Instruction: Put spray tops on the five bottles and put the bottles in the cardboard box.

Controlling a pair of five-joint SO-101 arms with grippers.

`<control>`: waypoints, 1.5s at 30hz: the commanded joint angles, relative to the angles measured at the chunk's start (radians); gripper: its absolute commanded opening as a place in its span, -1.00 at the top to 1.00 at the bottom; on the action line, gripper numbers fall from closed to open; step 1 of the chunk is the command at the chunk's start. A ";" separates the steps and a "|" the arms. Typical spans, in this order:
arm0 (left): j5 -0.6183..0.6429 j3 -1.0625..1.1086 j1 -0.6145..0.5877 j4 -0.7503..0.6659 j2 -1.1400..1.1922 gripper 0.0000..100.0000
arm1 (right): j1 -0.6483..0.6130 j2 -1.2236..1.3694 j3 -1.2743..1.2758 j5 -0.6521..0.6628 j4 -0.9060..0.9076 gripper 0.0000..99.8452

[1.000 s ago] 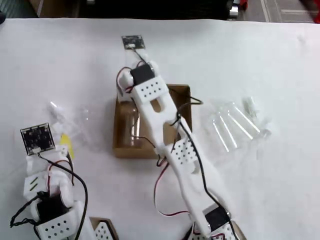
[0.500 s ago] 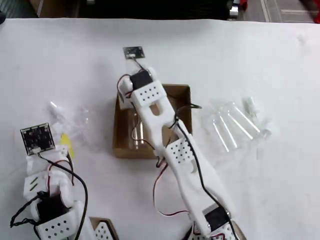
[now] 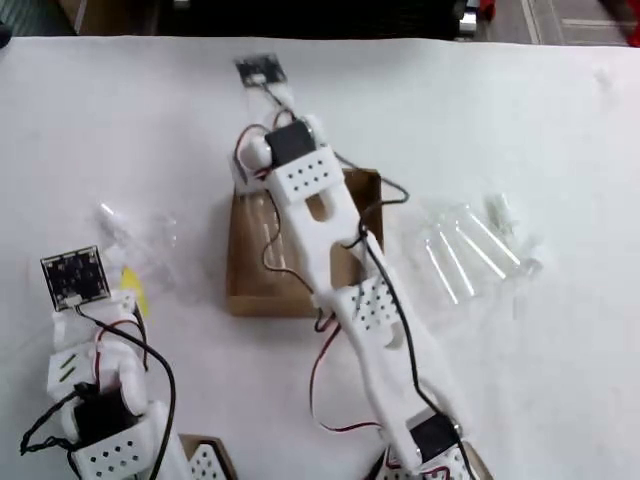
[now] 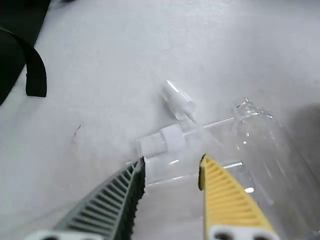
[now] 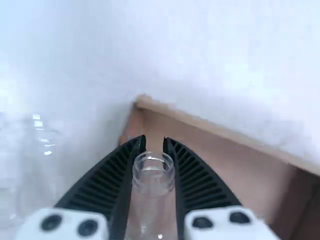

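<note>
A white tabletop carries a cardboard box in the middle of the high view. To the right of the box lie several loose clear bottles, side by side. To the left of it sits a small clutter of clear parts. The right arm reaches from the lower centre of the frame up across the box and hides much of its inside. Red and black wires loop beside it.

The held bottle is clear, with an open neck and no spray top on it. It is at the upper edge of the box, near the upper left corner, over the brown floor just inside the wall. The right tool has its black fingers closed tight on the bottle's neck.

The left arm is folded in the lower left corner of the high view. The left tool has one grey finger and one yellow. They stand apart with nothing between them, low over the tabletop. Just beyond its tips lie two white spray tops and another clear bottle on its side.
</note>
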 commanded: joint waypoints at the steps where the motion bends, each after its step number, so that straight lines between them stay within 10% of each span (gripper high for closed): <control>1: 0.005 -0.008 0.010 -0.005 -0.008 0.66 | -0.036 -0.232 -0.038 0.075 0.028 0.97; 30: 0.005 -0.008 0.010 -0.005 -0.008 0.66 | -0.058 -1.283 0.847 0.094 -0.062 0.97; 45: 0.005 -0.008 0.027 -0.005 -0.008 0.66 | -0.051 -1.615 2.102 0.221 -1.403 0.97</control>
